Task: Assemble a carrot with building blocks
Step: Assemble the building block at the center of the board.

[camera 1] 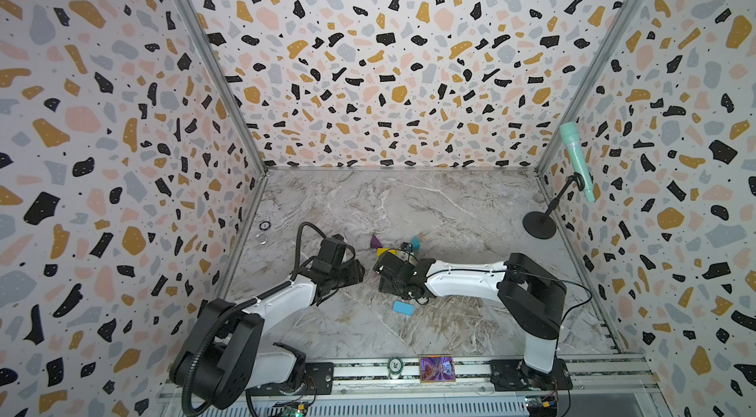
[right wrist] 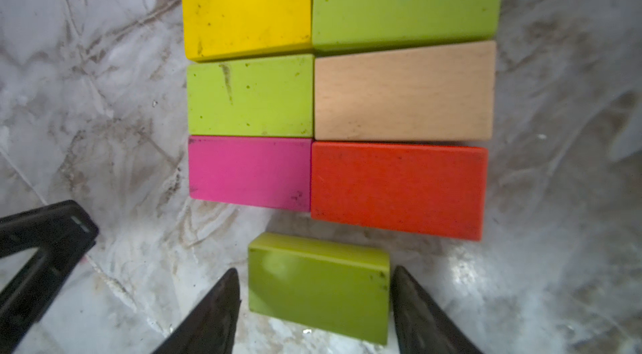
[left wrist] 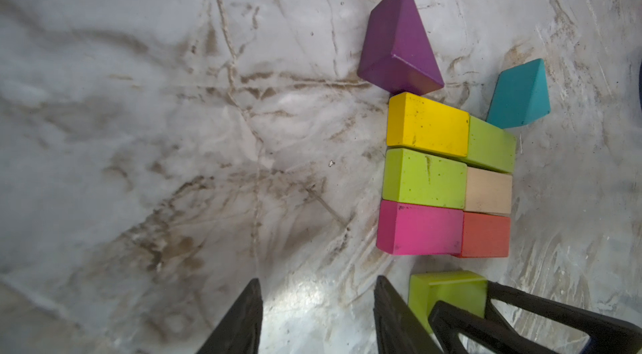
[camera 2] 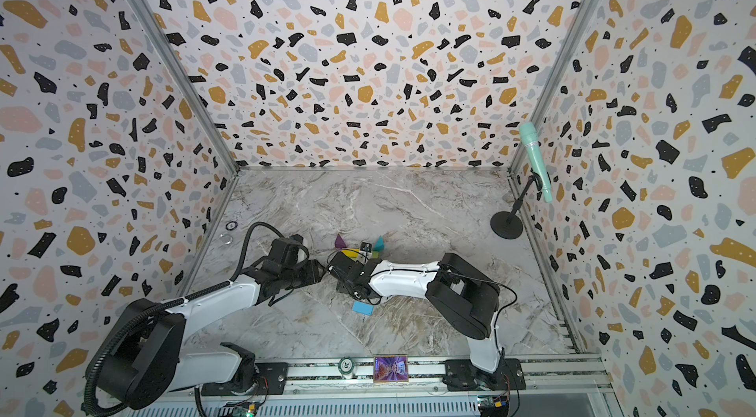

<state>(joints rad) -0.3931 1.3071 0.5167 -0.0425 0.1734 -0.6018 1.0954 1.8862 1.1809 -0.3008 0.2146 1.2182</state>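
Note:
The carrot point(right wrist: 333, 91) lies flat: yellow and lime, lime and tan, magenta and red bricks in three rows. A purple wedge point(left wrist: 399, 43) touches the yellow brick point(left wrist: 427, 124). A teal wedge point(left wrist: 521, 95) lies by the lime brick. A single lime green brick point(right wrist: 318, 288) rests on the table just below the magenta-red row, a small gap apart. My right gripper point(right wrist: 314, 269) straddles it, open, with slim gaps at both fingers. Beside it, my left gripper point(left wrist: 318, 279) is open over bare table. A blue brick point(camera 1: 403, 307) lies loose nearer the front.
A teal microphone point(camera 1: 574, 161) on a black round-based stand point(camera 1: 539, 224) is at the back right. Two small rings point(camera 1: 264, 225) lie by the left wall. A poker chip point(camera 1: 394, 366) and a small picture card point(camera 1: 437, 368) sit on the front rail.

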